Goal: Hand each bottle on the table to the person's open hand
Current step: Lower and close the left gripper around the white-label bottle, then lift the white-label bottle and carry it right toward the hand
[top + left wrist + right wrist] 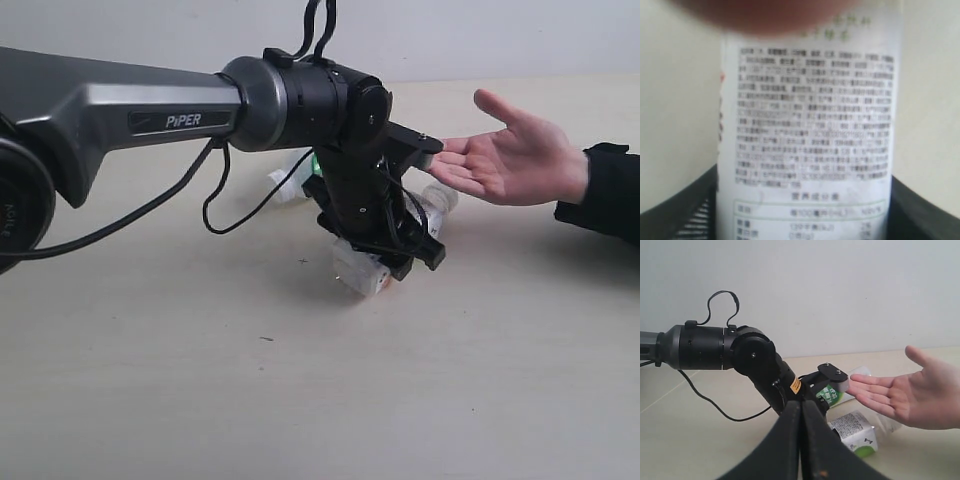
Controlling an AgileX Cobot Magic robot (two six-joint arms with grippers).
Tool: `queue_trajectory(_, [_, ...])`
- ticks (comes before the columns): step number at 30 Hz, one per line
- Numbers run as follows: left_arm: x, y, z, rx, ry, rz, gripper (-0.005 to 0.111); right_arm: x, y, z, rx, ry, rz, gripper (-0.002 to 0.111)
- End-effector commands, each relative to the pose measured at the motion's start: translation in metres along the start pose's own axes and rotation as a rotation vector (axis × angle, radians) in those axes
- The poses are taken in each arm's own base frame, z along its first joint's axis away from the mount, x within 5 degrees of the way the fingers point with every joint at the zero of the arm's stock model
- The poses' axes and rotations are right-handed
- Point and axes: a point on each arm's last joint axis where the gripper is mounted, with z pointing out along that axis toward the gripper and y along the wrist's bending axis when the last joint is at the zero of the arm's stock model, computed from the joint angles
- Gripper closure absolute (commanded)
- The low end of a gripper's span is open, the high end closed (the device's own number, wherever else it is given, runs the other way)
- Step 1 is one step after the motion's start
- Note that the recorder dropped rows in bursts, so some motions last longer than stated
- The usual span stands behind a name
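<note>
Beige table (200, 400), open room on all sides. Left arm (150, 110) is stretched in low, left gripper (390, 255) pointing down. Jaws look clamped across the body of the white-label bottle (358, 268). Can't tell if it's on the table or just off it. Long axis roughly level, cap end low. Hand (515, 160) is open, palm up, near, above and beyond the gripper, with a free path between. Judgement: lift, then carry up to the palm. Green-label bottle (288, 186) lies behind the gripper, so avoid it. Right gripper (801, 440) is pinched closed on nothing, well back. Left is nearer.
</note>
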Motion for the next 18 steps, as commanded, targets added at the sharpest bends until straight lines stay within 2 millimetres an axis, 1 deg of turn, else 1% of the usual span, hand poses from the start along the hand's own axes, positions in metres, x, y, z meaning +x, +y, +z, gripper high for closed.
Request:
queue_trajectory(1, [-0.002, 0.0, -0.015, -0.002, -0.015, 0.008, 0.107, -0.001, 0.0, 0.0, 0.004, -0.018, -0.006, 0.108])
queue_trajectory(7, [-0.003, -0.002, -0.036, 0.001, -0.02, -0.042, 0.107, -0.001, 0.0, 0.0, 0.004, -0.018, -0.006, 0.108])
queue_trajectory(13, [0.004, -0.003, -0.045, -0.006, 0.049, -0.09, 0.107, -0.001, 0.0, 0.0, 0.004, -0.018, -0.006, 0.108])
queue_trajectory(18, [0.005, -0.002, -0.052, -0.026, 0.061, -0.147, 0.107, -0.001, 0.0, 0.0, 0.004, -0.018, -0.006, 0.108])
